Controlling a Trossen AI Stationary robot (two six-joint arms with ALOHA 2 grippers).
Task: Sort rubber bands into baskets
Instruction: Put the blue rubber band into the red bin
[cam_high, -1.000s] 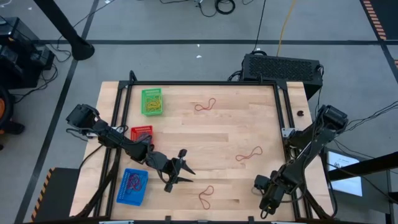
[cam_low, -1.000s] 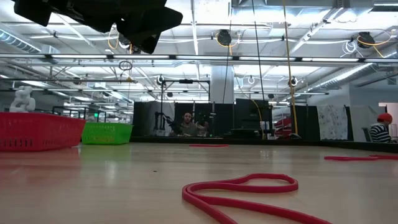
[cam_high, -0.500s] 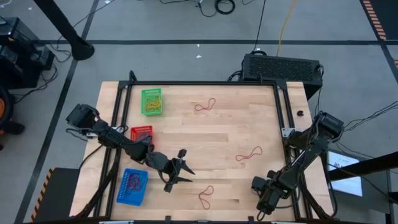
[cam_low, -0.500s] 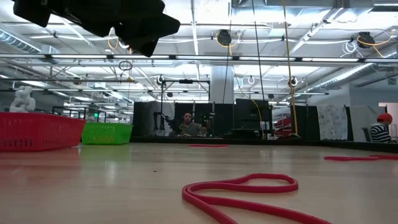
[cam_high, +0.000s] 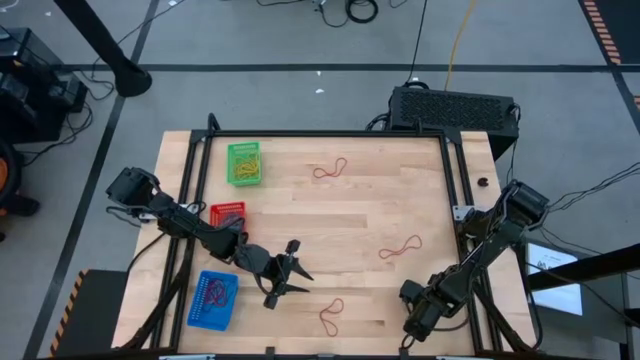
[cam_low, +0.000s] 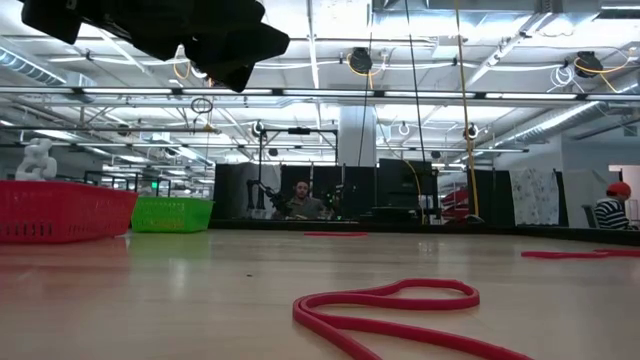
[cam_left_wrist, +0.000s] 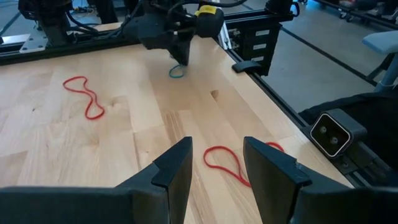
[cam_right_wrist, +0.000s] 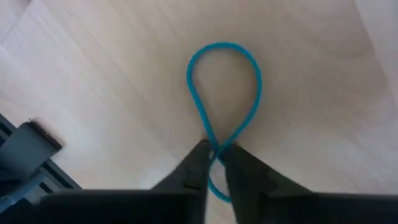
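Observation:
My right gripper (cam_right_wrist: 216, 167) is shut on a blue rubber band (cam_right_wrist: 224, 93) near the table's near right corner (cam_high: 408, 328). It also shows in the left wrist view (cam_left_wrist: 180, 59), pointing down. My left gripper (cam_left_wrist: 217, 171) is open and empty above the table's near left part (cam_high: 298, 265), with a red band (cam_left_wrist: 227, 165) on the wood ahead of it. Two more red bands (cam_high: 330, 168) (cam_high: 400, 247) lie flat on the table. The green basket (cam_high: 243, 163), red basket (cam_high: 228, 213) and blue basket (cam_high: 213, 298) stand along the left side, each with bands in it. My right gripper pinches the blue band where its two strands cross (cam_right_wrist: 216, 151), between its two fingers. The fingers point down from above. The loop spreads out beyond the fingertips over the wood; whether it is lifted clear I cannot tell.
A black box (cam_high: 452, 108) stands beyond the table's far right corner. Black frame rails (cam_high: 455, 170) run along the table's sides. In the low view a red band (cam_low: 390, 305) lies close in front, and people show in the room behind.
My right gripper has gone a little toward the table's left edge, coming down to the wood.

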